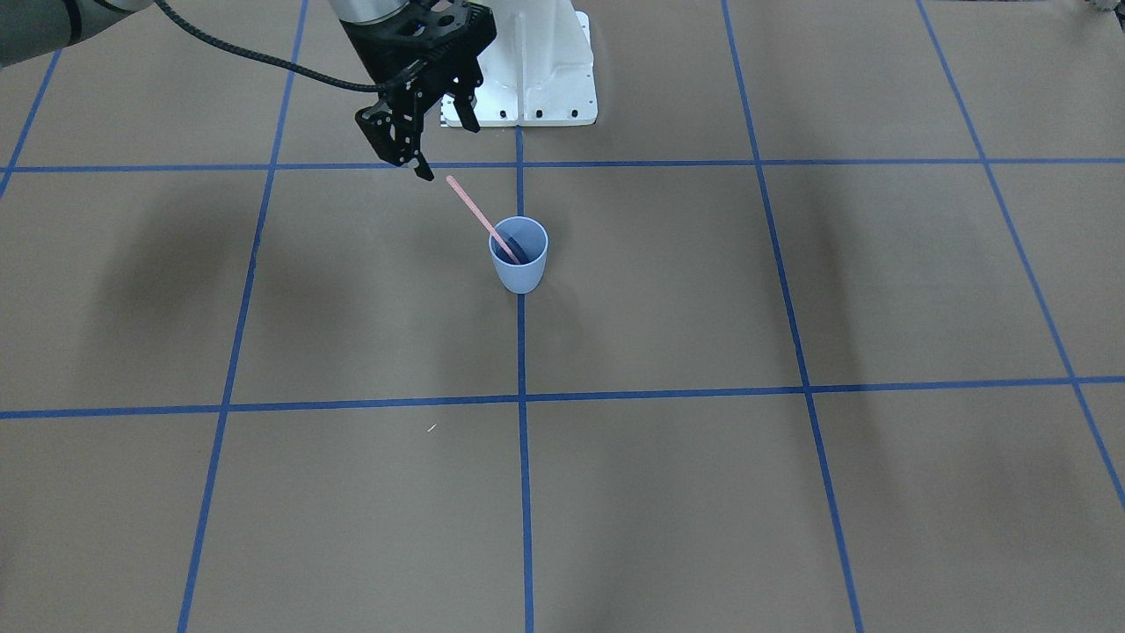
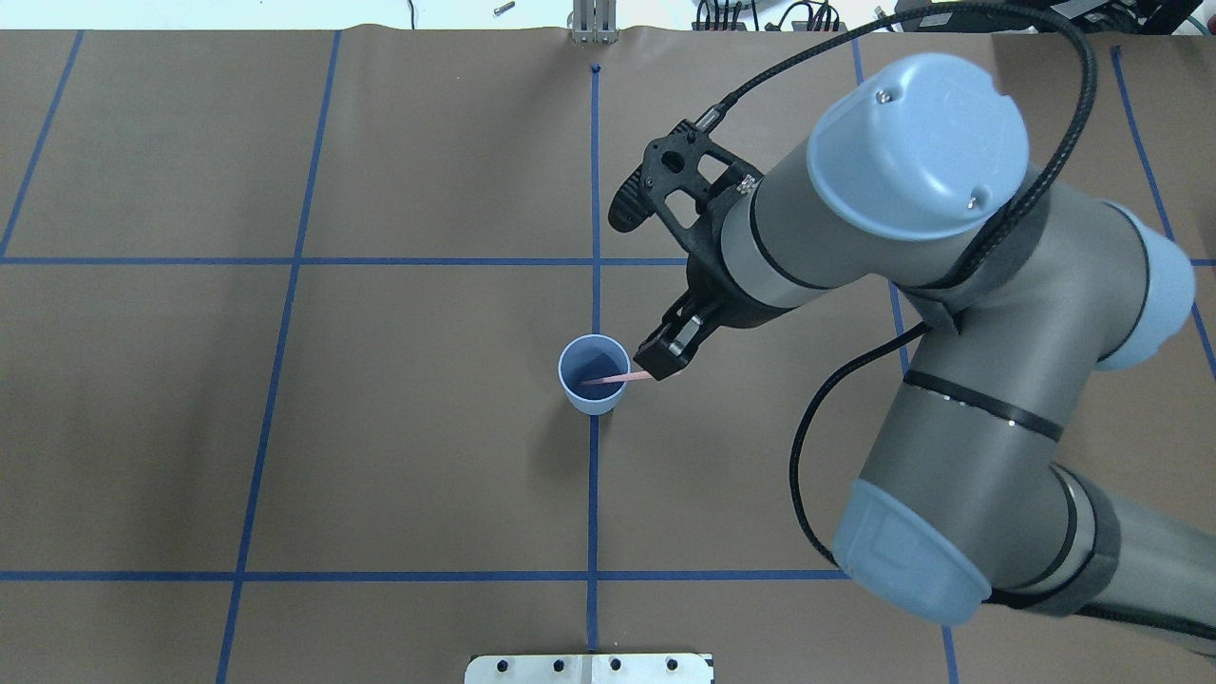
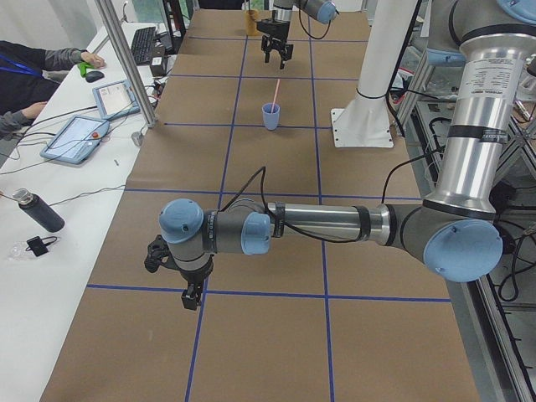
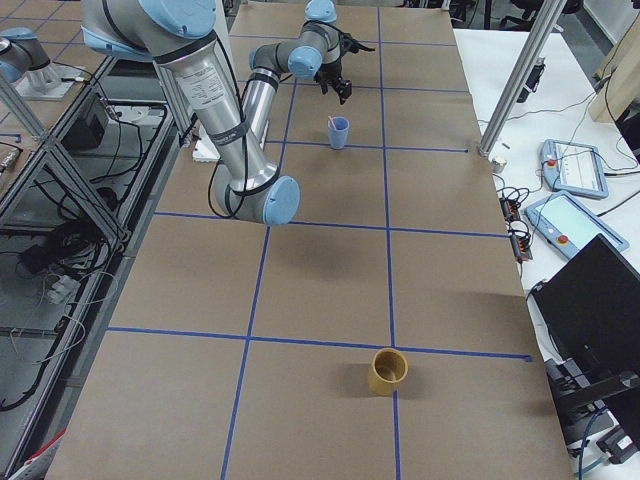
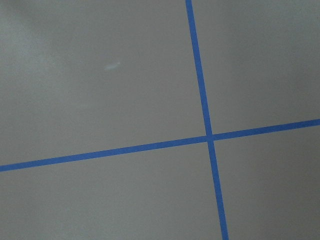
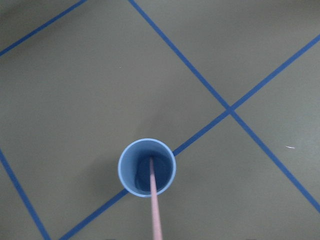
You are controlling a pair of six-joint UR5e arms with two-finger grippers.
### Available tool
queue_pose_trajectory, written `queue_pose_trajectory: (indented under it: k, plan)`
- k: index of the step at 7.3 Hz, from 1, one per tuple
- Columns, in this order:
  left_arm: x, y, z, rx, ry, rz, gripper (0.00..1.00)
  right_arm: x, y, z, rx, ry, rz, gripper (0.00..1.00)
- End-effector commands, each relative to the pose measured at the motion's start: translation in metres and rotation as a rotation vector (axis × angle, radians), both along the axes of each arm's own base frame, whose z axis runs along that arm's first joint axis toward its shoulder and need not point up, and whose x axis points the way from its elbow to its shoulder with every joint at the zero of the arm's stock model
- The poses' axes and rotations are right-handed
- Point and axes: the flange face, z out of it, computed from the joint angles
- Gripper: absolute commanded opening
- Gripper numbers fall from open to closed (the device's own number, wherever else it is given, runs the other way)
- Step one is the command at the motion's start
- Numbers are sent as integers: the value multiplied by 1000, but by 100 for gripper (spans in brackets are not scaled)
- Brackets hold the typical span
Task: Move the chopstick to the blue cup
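The blue cup (image 1: 520, 268) stands upright on the brown table on a tape line. One pale pink chopstick (image 1: 479, 220) stands in it, leaning on the rim with its top toward the robot. My right gripper (image 1: 450, 151) is open and empty, just above and behind the stick's top end, apart from it. In the right wrist view the cup (image 6: 134, 176) and the stick (image 6: 155, 210) lie straight below. The overhead view shows the cup (image 2: 594, 397) beside the right gripper (image 2: 665, 366). My left gripper (image 3: 191, 297) shows only in the exterior left view, far from the cup; I cannot tell whether it is open or closed.
A yellow-brown cup (image 4: 388, 371) stands at the table's end on the robot's right. The white robot base (image 1: 545, 70) is behind the blue cup. Operators with tablets (image 3: 79, 138) sit at a side table. The left wrist view shows only table and blue tape (image 5: 207, 136).
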Motion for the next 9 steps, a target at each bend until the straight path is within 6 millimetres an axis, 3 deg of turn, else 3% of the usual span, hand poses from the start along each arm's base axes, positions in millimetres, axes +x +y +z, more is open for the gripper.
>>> queue_pose_trajectory:
  k: [1,2,3,4,5,6,7,9]
  plan:
    - [0,1,1,-1,0,0,98,63,-103,48,-155,62,137,100]
    - [0,1,0,-2,0,-1,98,93,-146,98,-240,128,222,100]
    - [0,1,-1,-2,0,-1,98,151,-187,158,-359,173,314,100]
    - [0,1,-1,-7,1,-8,98,208,-215,221,-478,198,374,100]
    - [0,0,-3,-20,2,-27,98,242,-219,285,-523,259,368,100]
    - [0,0,-3,-21,2,-28,98,291,-224,333,-517,305,341,100]
    - [0,0,-5,-17,3,-28,98,336,-211,373,-525,325,337,100]
    - [0,1,0,-20,2,-21,98,382,-163,449,-563,354,297,100]
